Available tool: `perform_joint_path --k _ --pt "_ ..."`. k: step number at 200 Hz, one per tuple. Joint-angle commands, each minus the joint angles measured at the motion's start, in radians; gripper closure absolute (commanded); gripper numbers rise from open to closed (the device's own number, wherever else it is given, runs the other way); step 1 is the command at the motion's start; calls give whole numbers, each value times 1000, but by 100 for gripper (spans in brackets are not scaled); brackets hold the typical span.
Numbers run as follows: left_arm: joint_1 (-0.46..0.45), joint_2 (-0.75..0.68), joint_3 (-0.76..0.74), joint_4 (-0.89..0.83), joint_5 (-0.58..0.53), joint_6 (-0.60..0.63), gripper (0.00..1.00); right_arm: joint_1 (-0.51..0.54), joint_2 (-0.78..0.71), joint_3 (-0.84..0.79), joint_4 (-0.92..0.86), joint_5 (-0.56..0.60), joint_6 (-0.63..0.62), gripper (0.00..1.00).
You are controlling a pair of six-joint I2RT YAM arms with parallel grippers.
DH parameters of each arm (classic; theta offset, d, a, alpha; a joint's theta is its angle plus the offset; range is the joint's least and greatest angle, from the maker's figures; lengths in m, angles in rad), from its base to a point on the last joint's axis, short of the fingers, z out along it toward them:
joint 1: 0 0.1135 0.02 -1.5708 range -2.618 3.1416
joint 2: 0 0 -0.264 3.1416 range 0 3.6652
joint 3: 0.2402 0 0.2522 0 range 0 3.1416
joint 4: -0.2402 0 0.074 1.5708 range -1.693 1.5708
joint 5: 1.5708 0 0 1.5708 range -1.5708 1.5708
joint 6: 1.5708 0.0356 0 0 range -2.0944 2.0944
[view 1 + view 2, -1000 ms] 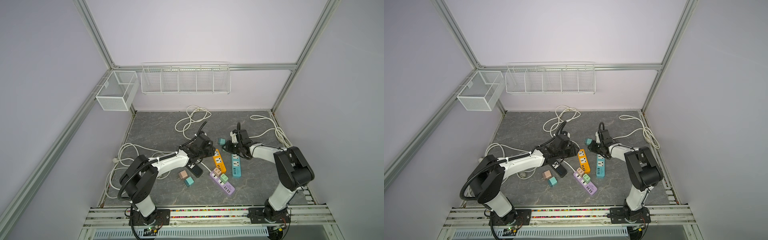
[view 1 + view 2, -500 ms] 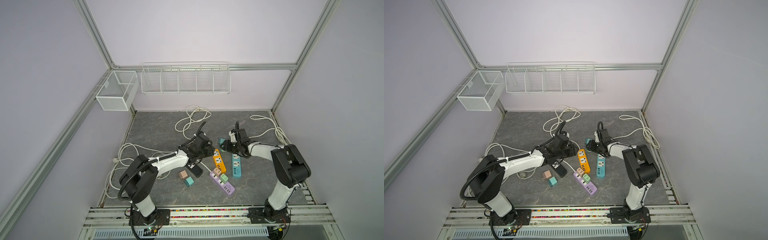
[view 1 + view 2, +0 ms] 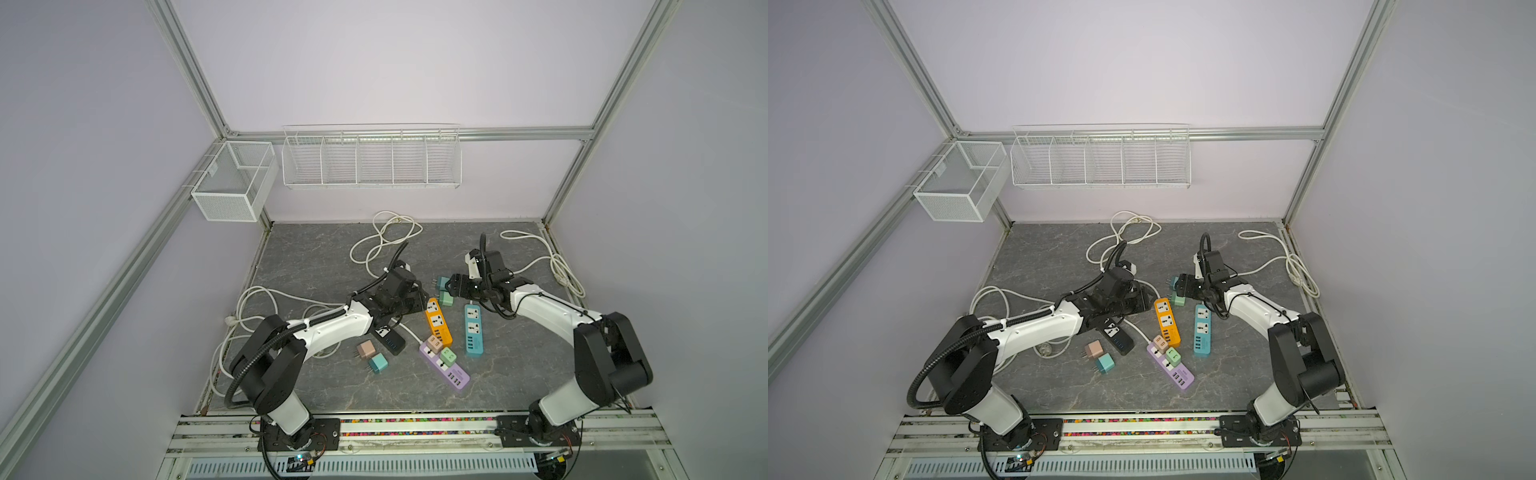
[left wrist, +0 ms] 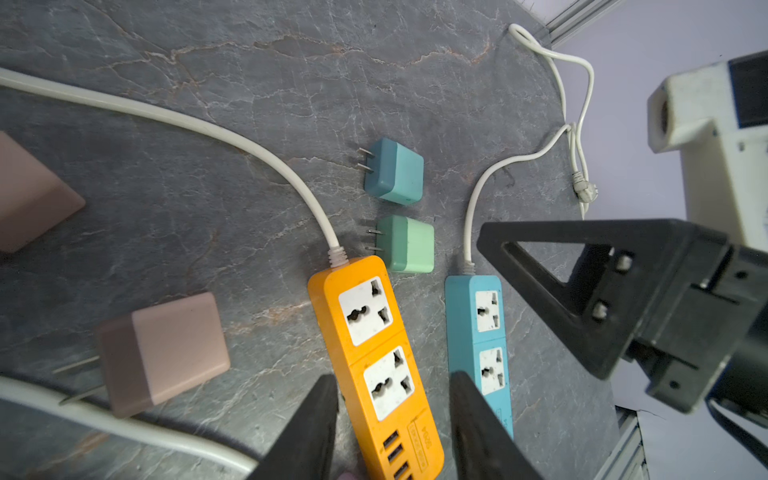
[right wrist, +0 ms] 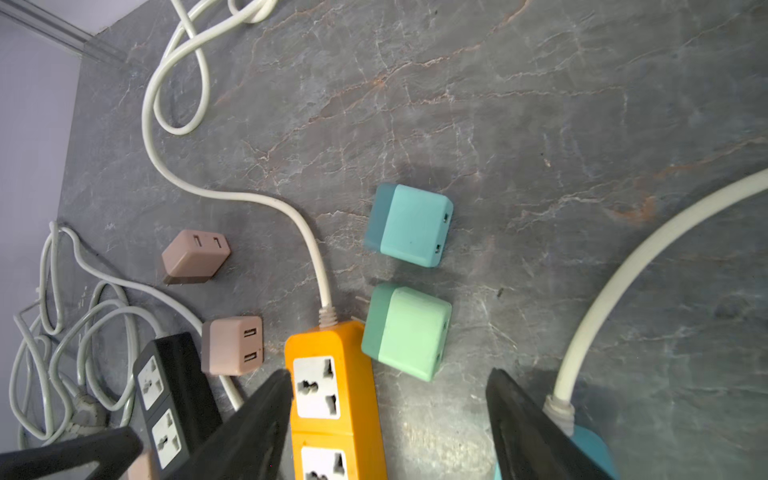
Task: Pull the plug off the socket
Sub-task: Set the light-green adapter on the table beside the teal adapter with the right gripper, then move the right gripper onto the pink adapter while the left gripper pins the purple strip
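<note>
grey marbled slab [image 3: 316, 257], boxed by lilac panels and aluminium rails at 9, 12 and 3 o'clock, with the arms' rail at 6. clutter bunches mid-slab. the orange power strip [image 4: 374, 345] lies lengthwise at centre, with the blue power strip [image 3: 473, 334] parallel at its 3 o'clock and the purple power strip [image 3: 444, 368] at its 6. the mint plug [image 5: 409, 332] lies loose on the slab, prongs showing, just beside the orange strip's cord-end corner at 1 o'clock. the teal plug [image 4: 395, 172] sits apart at the mint plug's 12. the right gripper [image 5: 389, 376] hovers at the mint plug, jaws spread wide, gripping nothing. the left gripper [image 4: 392, 374] sits at the orange strip's 9 o'clock, jaws partly apart and framing that strip in the wrist view; contact cannot be told. cables crowd the edges: back coil [image 3: 386, 239] at 12, right-edge cable [image 3: 557, 266] at 3, left tangle [image 3: 249, 316] at 9. open slab lies toward 11 and along the front band at 6.
</note>
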Motion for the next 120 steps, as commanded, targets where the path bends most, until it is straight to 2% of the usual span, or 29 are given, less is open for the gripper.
perform_joint_path --k 1,55,88,120 --pt "4 -41 -34 -12 15 -12 55 33 -77 0 -105 60 -52 22" --pt "-11 -111 -128 8 50 -60 54 119 -259 -42 -255 117 -73 21" --pt "-55 -142 -182 18 18 -95 55 180 -343 -44 -371 133 -123 20" --pt "-78 -161 -244 56 19 -145 54 248 -409 -33 -481 202 -124 19"
